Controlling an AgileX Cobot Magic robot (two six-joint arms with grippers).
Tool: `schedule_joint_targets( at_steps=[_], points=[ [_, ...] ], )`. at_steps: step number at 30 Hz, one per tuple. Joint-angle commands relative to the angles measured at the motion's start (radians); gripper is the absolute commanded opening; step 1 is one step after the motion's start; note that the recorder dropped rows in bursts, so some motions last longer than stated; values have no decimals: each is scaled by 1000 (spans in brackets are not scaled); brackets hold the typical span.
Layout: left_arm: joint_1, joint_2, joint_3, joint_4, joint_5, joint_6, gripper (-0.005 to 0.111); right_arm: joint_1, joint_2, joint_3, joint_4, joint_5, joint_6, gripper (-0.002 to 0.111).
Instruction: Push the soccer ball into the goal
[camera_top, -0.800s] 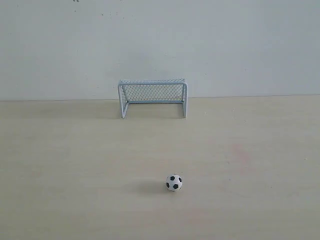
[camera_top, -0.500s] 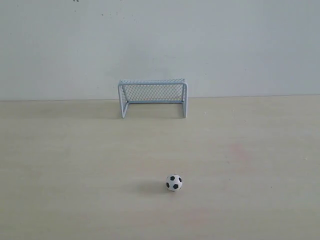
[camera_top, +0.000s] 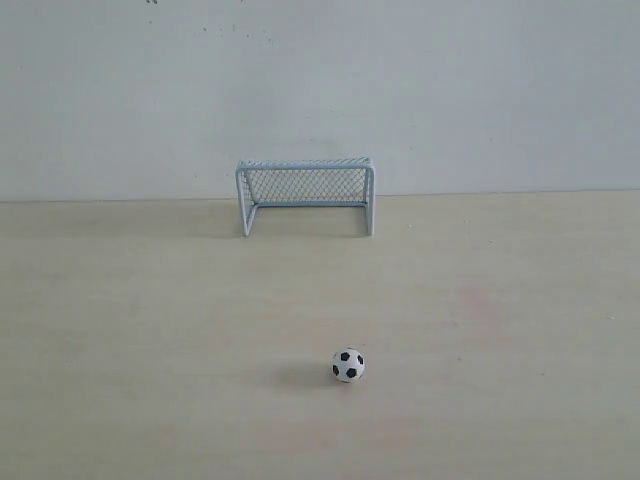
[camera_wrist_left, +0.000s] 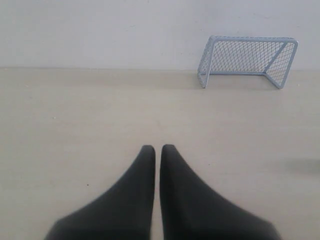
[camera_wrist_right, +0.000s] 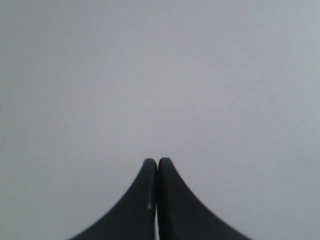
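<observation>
Soccer ball (camera_top: 348, 365) sits on the pale wooden tabletop (camera_top: 150, 330), out in the open, well apart from the goal (camera_top: 305, 186) and slightly right of its centre line. The goal stands upright at the table's far edge, close to the white wall (camera_top: 450, 90), its mouth facing the ball.

Left gripper (camera_wrist_left: 158, 149): dark fingers drawn narrow with only a thin slit between them, holding nothing, low over bare table with the goal ahead and off to one side.

Right gripper (camera_wrist_right: 157, 161): fingertips pressed together, empty, against a plain grey-white background.
</observation>
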Motion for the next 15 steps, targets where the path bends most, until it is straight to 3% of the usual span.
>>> schedule_joint_targets(
  at_steps=[1, 6, 15],
  points=[
    [2, -3, 4, 4, 1, -10, 4, 2, 170, -227, 10, 443, -124, 0],
    [2, -3, 4, 4, 1, -10, 4, 2, 530, -424, 10, 990, -138, 0],
    [2, -3, 4, 4, 1, -10, 4, 2, 756, -424, 11, 1026, -138, 0]
  ],
)
